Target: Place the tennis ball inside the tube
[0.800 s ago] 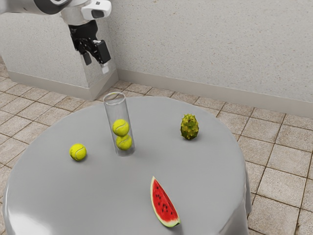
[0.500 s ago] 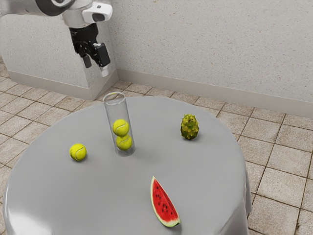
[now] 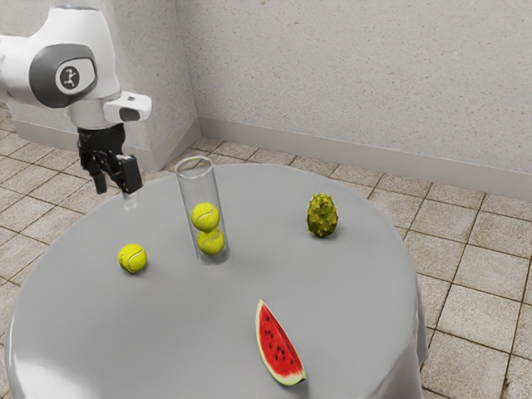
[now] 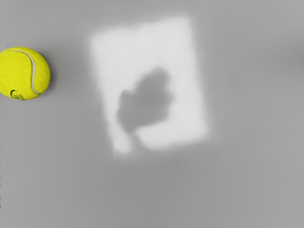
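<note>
clear cylindrical tube, two felt balls stacked inside, third ball set near it, black gripper held apart from it, fingers spread, nothing gripped

"And here's the arm, glossy white shell, all smooth, rounded curves!"

"Look at that joint: a big dark grey cover, and set in it, a pale oval with a dark round emblem!"

"Lower down, a white housing juts out, carrying a dark inset."

"Then it's black all through the gripper: angular, blocky, two fingers, and oh, a pale, see-through tip on one!"
</note>
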Tool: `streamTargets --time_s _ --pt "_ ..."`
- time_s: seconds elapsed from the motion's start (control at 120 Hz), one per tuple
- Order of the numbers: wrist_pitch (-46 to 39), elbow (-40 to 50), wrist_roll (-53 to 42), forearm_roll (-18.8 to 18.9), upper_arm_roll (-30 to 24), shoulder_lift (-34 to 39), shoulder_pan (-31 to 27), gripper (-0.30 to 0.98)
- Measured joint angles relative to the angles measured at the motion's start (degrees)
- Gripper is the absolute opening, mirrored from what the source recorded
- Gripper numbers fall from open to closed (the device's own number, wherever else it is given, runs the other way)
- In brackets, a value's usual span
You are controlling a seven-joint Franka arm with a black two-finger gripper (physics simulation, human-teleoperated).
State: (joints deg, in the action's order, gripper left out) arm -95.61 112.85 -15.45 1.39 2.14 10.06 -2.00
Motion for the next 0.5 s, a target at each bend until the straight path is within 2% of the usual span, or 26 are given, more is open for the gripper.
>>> streamTargets --time_s 0.1,0.258,0.5 --pt "-6.75 4.13 -1.06 0.3 0.55 -1.55 -2.82 0.69" --pt "-12.92 4.82 -2.99 0.5 0.74 -5.91 -6.55 0.69" --pt "-20.78 5.28 -5.21 0.6 0.76 -13.4 -7.71 0.69"
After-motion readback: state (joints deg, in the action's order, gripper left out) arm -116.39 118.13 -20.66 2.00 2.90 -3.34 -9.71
